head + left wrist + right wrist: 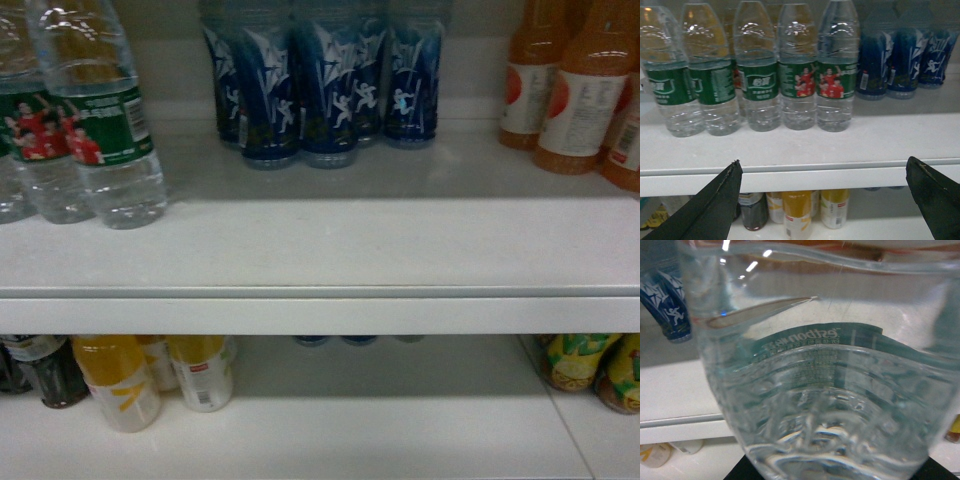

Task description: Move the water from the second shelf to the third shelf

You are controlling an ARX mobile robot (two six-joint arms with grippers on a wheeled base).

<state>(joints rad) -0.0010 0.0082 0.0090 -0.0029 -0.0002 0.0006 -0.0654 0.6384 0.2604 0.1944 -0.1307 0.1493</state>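
water bottle (815, 390) filling right wrist view, left end effector (822, 200) spread wide

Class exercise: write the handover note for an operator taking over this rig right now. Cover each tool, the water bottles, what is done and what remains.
Left tool: open, empty, facing the row of water bottles standing on the shelf.
Right tool: hidden; its camera is filled by one water bottle held right against it, probably gripped, seemingly off the shelf.
Done: one bottle apparently picked.
Left: set it on the third shelf; confirm the grip first.
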